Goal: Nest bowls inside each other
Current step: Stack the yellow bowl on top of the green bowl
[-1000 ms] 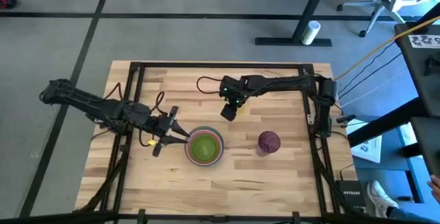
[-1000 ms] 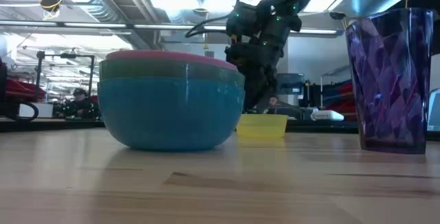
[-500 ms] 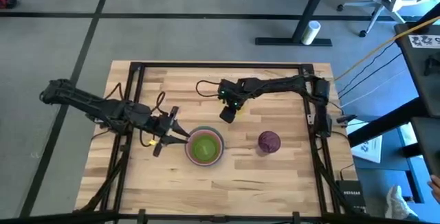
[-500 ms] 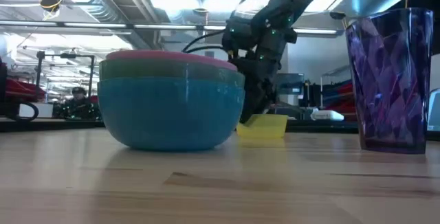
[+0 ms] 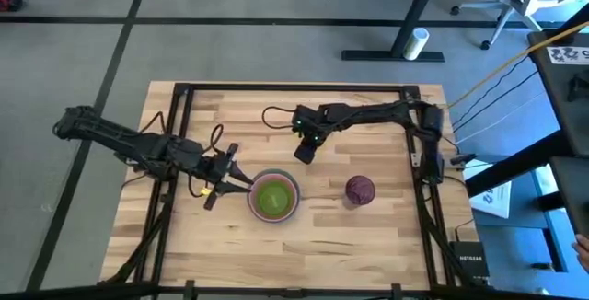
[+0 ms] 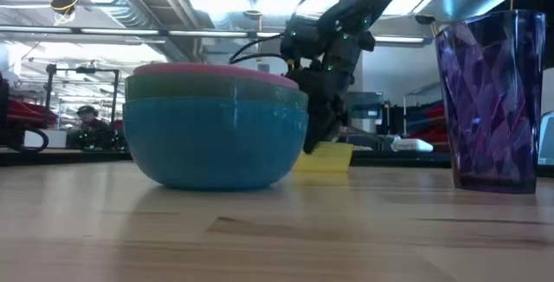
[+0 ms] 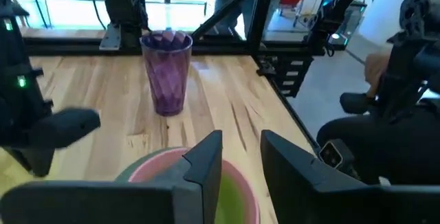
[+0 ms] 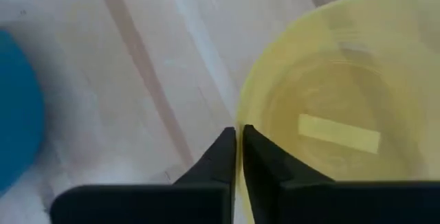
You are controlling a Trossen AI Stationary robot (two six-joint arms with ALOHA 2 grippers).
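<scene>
Yellow bowl (image 8: 330, 114) has its rim pinched between the two fingers of the right tool (image 8: 238, 141); only the right wrist view shows this grip, while the high view hides the bowl almost fully under that tool (image 5: 306, 150). In the low view the bowl (image 6: 325, 158) sits low at the counter (image 6: 277, 230), behind the stack of blue, green and pink bowls (image 6: 215, 131). The left tool (image 5: 230, 182), fingers apart, waits just beside this stack (image 5: 273, 197). A purple cup (image 5: 359, 190) stands apart to the right, with bare counter (image 5: 368, 245) toward the near edge.
</scene>
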